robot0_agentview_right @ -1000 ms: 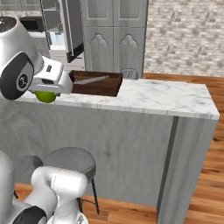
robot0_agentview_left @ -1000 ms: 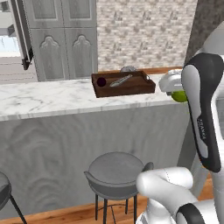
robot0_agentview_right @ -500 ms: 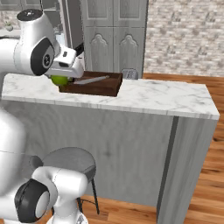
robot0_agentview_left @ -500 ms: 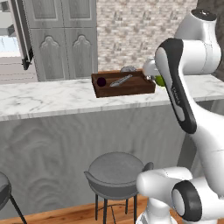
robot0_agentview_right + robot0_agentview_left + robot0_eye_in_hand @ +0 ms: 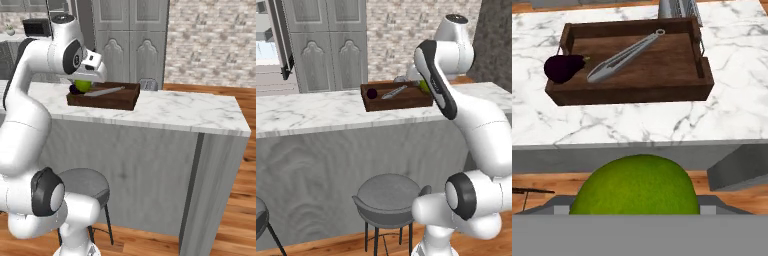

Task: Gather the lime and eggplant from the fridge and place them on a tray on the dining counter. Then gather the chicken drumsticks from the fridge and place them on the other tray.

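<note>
- As the lime [image 5: 637, 185] rides between the jaws of the tool [image 5: 86, 84], the white arm reaches over the near edge of the marble tabletop [image 5: 190, 112] toward the wooden tray [image 5: 632, 92].
- The tool is clamped on the lime, its jaws set wide around the round fruit; in the right base view the lime [image 5: 83, 85] hangs at the tray's near left corner [image 5: 75, 98].
- The eggplant [image 5: 564, 67] already lies in the tray at one end, seen as a dark ball in the left base view [image 5: 372, 93]; silver tongs [image 5: 624, 55] lie slantwise across the middle.
- Judged from here, a clean finish means carrying the lime inward past the tray wall, lowering it over bare wood on the side of the tongs away from the eggplant, and letting go only when it is low, since a round fruit will roll.
- Clipping the tray wall or the tongs looks the main risk.
</note>
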Tool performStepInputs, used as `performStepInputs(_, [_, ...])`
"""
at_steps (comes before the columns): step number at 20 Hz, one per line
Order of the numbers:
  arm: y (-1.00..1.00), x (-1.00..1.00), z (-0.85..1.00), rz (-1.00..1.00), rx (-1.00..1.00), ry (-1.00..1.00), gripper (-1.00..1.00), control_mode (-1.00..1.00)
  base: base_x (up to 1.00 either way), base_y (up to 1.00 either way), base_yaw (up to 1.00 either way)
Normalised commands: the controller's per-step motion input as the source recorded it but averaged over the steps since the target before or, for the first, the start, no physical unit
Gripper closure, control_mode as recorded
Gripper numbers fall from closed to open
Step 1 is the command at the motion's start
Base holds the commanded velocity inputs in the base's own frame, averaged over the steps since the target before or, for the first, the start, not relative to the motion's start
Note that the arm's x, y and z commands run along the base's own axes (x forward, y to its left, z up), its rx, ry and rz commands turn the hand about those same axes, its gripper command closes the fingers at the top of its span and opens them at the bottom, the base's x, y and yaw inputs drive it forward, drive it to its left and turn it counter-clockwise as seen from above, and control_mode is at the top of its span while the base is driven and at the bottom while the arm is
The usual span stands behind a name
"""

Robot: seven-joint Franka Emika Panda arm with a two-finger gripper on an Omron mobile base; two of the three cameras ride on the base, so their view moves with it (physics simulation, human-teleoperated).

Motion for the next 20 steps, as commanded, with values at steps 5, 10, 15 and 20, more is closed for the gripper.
performStepInputs(5, [-0.01, 0.96, -0.47, 0.0, 0.0, 0.04, 1.0, -1.0, 0.0, 0.0, 0.0])
performStepInputs(10, [-0.02, 0.83, -0.44, 0.0, 0.0, 0.07, 1.0, -1.0, 0.0, 0.0, 0.0])
performStepInputs(15, [-0.08, 0.79, -0.33, 0.0, 0.0, 0.01, 1.0, -1.0, 0.0, 0.0, 0.0])
performStepInputs(20, [-0.16, 0.81, -0.11, 0.0, 0.0, 0.0, 1.0, -1.0, 0.0, 0.0, 0.0])
